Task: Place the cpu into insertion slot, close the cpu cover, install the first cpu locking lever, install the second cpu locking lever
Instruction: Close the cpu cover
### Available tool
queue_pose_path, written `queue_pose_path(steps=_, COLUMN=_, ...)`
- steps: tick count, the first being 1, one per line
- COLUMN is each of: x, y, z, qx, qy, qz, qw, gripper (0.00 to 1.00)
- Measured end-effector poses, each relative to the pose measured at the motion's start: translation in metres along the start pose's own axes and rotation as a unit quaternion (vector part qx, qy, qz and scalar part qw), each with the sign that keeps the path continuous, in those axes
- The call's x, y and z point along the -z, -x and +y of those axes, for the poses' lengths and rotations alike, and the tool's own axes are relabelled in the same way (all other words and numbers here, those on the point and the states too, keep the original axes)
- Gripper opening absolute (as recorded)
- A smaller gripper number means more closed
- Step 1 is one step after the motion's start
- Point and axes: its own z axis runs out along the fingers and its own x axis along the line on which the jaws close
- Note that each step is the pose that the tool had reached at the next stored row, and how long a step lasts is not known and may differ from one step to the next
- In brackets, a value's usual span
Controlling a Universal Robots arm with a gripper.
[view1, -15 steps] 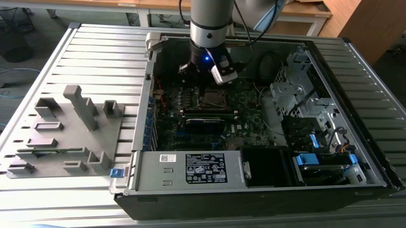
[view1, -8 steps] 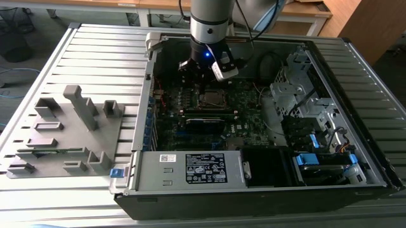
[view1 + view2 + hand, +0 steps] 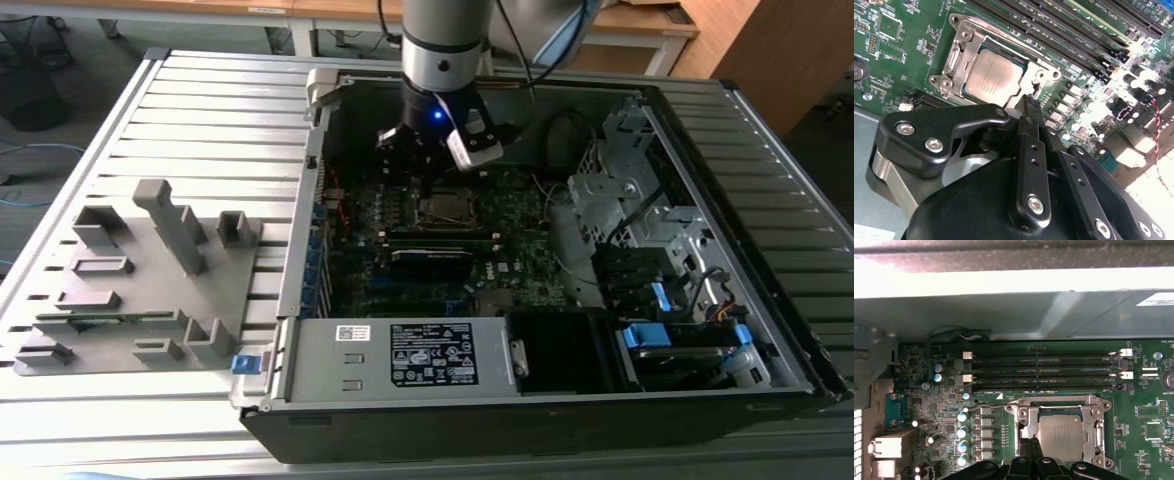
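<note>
The cpu (image 3: 993, 76) (image 3: 1060, 436), a flat square chip with a silver-grey top, lies in the insertion slot (image 3: 446, 208) on the green motherboard. The silver cpu cover (image 3: 954, 60) (image 3: 1023, 416) lies flat around it, and the chip shows through its window. My gripper (image 3: 1031, 104) (image 3: 1030, 444) (image 3: 430, 165) hovers just beside one edge of the socket frame. Its black fingers are pressed together with nothing between them. Whether the locking levers are latched I cannot tell.
Long black memory slots (image 3: 1044, 372) (image 3: 1069, 30) run alongside the socket. The open computer case (image 3: 307, 260) rests on a slatted metal table, with a power supply box (image 3: 400, 355) at the front and drive bays (image 3: 641, 210) at the exterior view's right. A grey fixture tray (image 3: 134, 280) stands at its left.
</note>
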Motion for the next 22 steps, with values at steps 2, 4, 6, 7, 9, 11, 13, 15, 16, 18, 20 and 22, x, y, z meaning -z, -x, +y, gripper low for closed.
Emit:
queue_pose_path(steps=2, x=-0.0001, y=0.0029, z=0.0001, qx=0.0, qy=0.0001, qz=-0.0001, qw=1.0, gripper=0.11)
queue_pose_path(steps=4, x=-0.0002, y=0.0061, z=0.0002, qx=0.0, qy=0.0001, qz=0.0, qw=1.0, gripper=0.11)
queue_pose_path(steps=6, x=-0.0003, y=0.0094, z=0.0003, qx=0.0, qy=0.0001, qz=-0.0001, qw=1.0, gripper=0.11)
queue_pose_path(steps=7, x=-0.0003, y=0.0114, z=0.0004, qx=0.0, qy=0.0001, qz=-0.0001, qw=1.0, gripper=0.11)
queue_pose_path(steps=9, x=-0.0004, y=0.0165, z=0.0005, qx=0.0, qy=0.0001, qz=-0.0001, qw=1.0, gripper=0.11)
queue_pose_path(steps=11, x=-0.0006, y=0.0216, z=0.0007, qx=0.0, qy=0.0, qz=0.0, qw=1.0, gripper=0.11)
queue_pose_path(steps=13, x=-0.0007, y=0.0236, z=0.0008, qx=0.0, qy=0.0002, qz=-0.0001, qw=1.0, gripper=0.11)
queue_pose_path(steps=15, x=-0.0009, y=0.0243, z=0.0008, qx=0.0, qy=0.0001, qz=-0.0001, qw=1.0, gripper=0.11)
queue_pose_path(steps=16, x=-0.0009, y=0.0244, z=0.0008, qx=0.0, qy=0.0001, qz=-0.0002, qw=1.0, gripper=0.11)
queue_pose_path(steps=18, x=-0.0013, y=0.0244, z=0.0008, qx=0.0, qy=0.0, qz=-0.0016, qw=1.0, gripper=0.11)
queue_pose_path(steps=20, x=-0.0017, y=0.0244, z=0.0008, qx=0.0, qy=0.0002, qz=-0.0037, qw=0.99999, gripper=0.11)
queue_pose_path(steps=22, x=-0.0018, y=0.0245, z=0.0008, qx=0.0, qy=0.0002, qz=-0.0041, qw=0.99999, gripper=0.11)
